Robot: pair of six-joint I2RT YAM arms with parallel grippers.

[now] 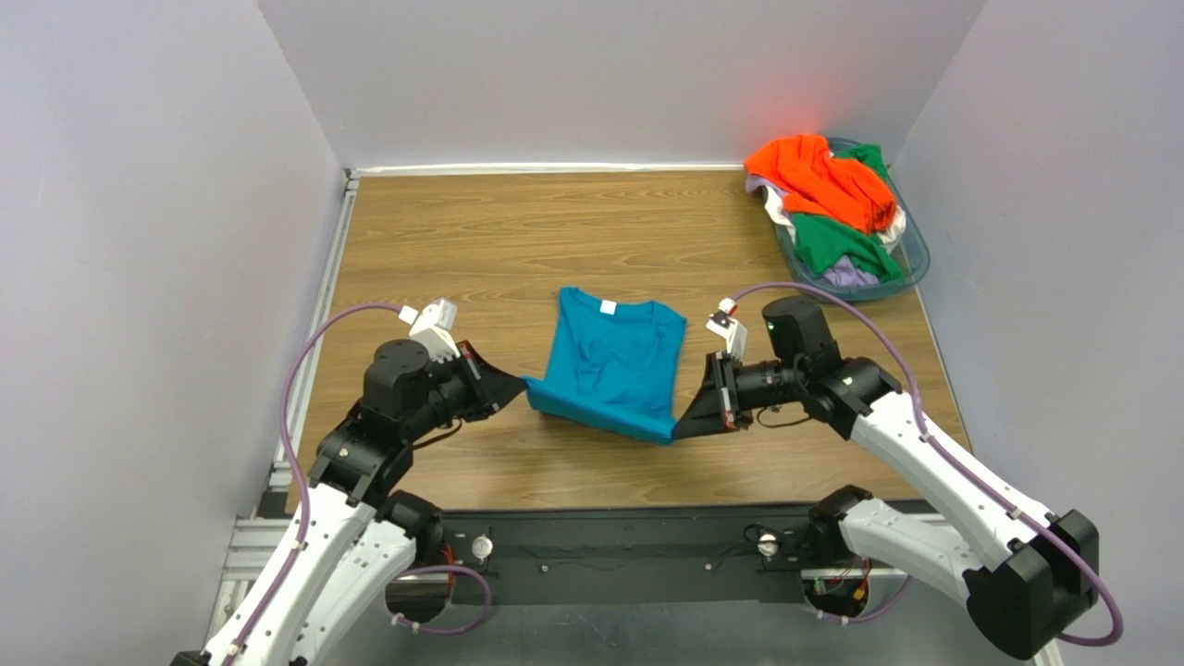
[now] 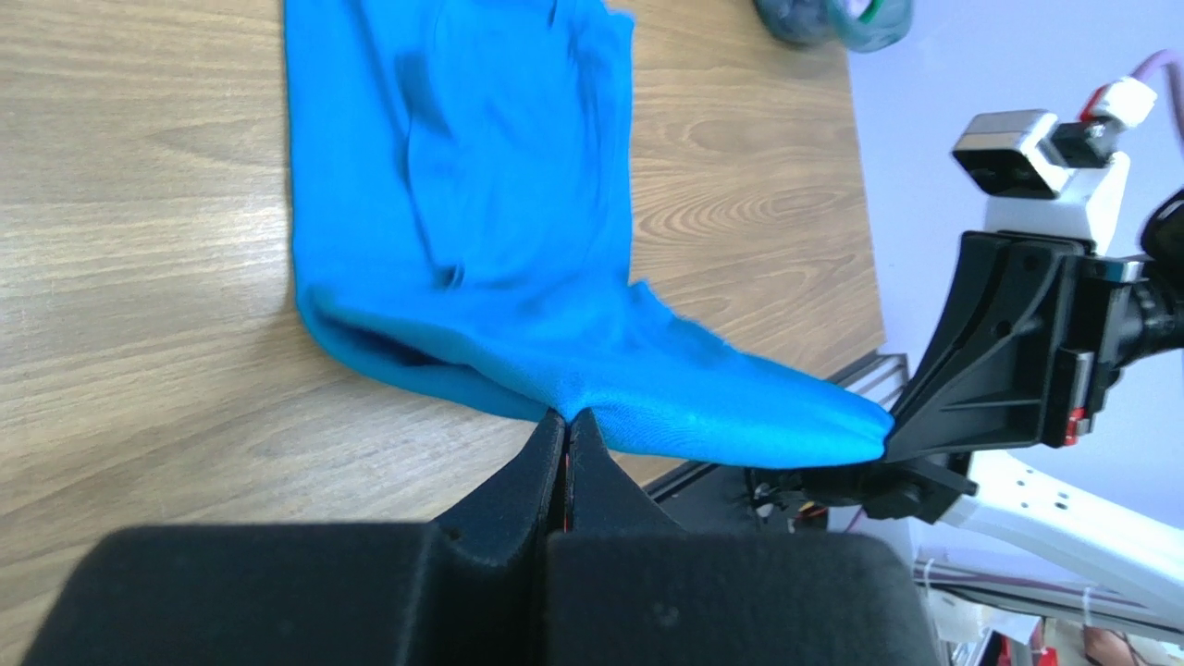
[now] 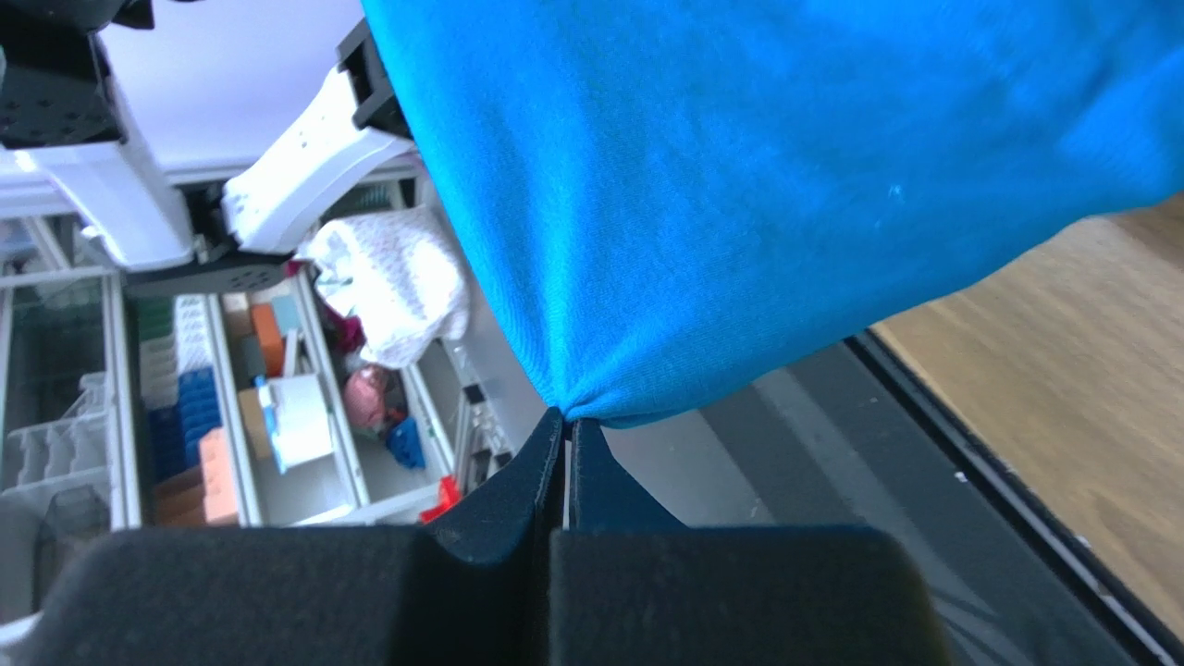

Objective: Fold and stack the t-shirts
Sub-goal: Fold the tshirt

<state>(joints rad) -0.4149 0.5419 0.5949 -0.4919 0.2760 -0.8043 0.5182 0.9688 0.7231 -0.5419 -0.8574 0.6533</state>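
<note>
A teal-blue t-shirt (image 1: 612, 361) with a white neck label lies in the middle of the wooden table, its near hem lifted off the wood. My left gripper (image 1: 517, 394) is shut on the hem's left corner; the left wrist view shows the jaws (image 2: 567, 414) pinching the blue cloth (image 2: 473, 194). My right gripper (image 1: 684, 428) is shut on the hem's right corner; the right wrist view shows the jaws (image 3: 566, 412) pinching the cloth (image 3: 778, 181). Orange (image 1: 820, 178), green (image 1: 845, 244) and pale shirts are piled at the back right.
The piled shirts sit in a clear bluish plastic basket (image 1: 906, 278) at the table's back right corner. Grey walls close in the left, back and right sides. A black rail (image 1: 626, 544) runs along the near edge between the arm bases.
</note>
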